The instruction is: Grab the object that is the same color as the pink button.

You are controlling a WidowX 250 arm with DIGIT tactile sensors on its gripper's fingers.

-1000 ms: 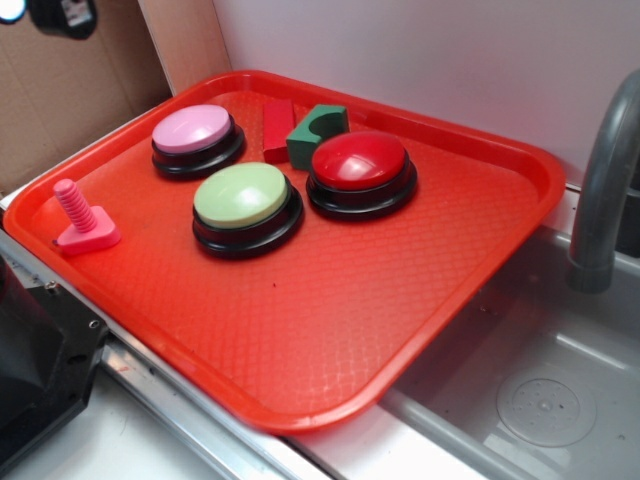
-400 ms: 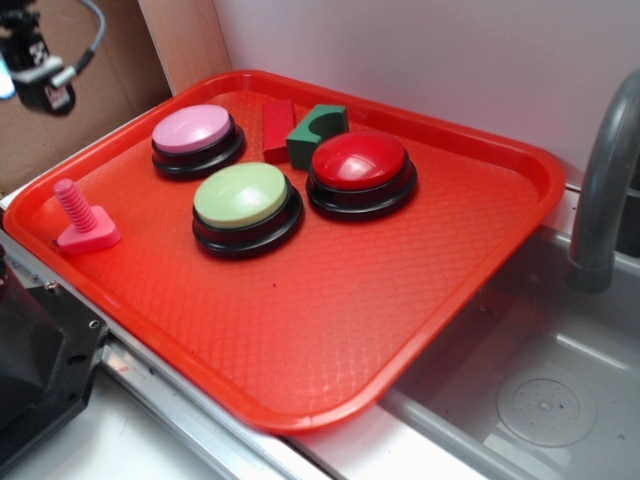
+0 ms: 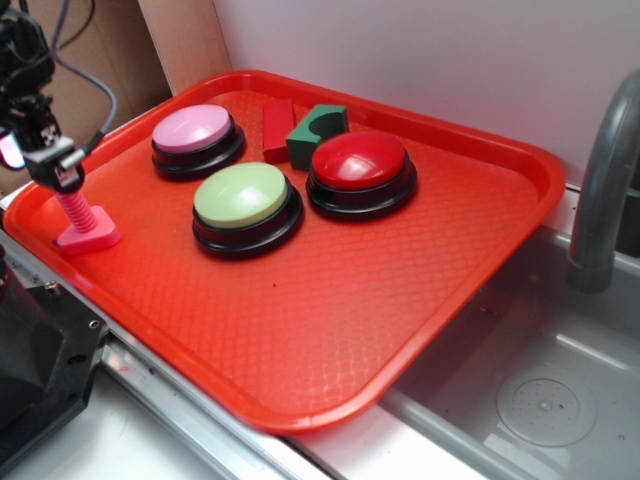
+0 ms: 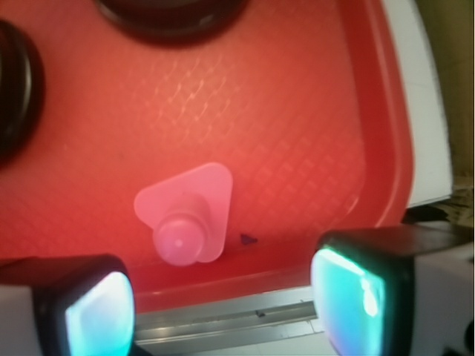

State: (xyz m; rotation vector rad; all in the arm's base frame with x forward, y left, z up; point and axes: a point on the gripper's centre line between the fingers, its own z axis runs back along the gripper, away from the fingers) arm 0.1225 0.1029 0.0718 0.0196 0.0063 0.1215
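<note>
The object, a small bright pink bolt, stands upright on its flat base near the left rim of the red tray. My gripper hangs directly over it and one finger covers the top of the shaft. In the wrist view the pink bolt lies just ahead of my gripper. The jaws stand wide apart, open, with nothing between them. The pink button, a pale pink dome on a black base, sits at the tray's far left.
A light green button and a red button sit mid-tray. Behind them lie a red block and a green block. A grey faucet and a sink are at the right.
My gripper has come down from the upper left corner to just above the pink bolt. The things on the tray have not moved.
</note>
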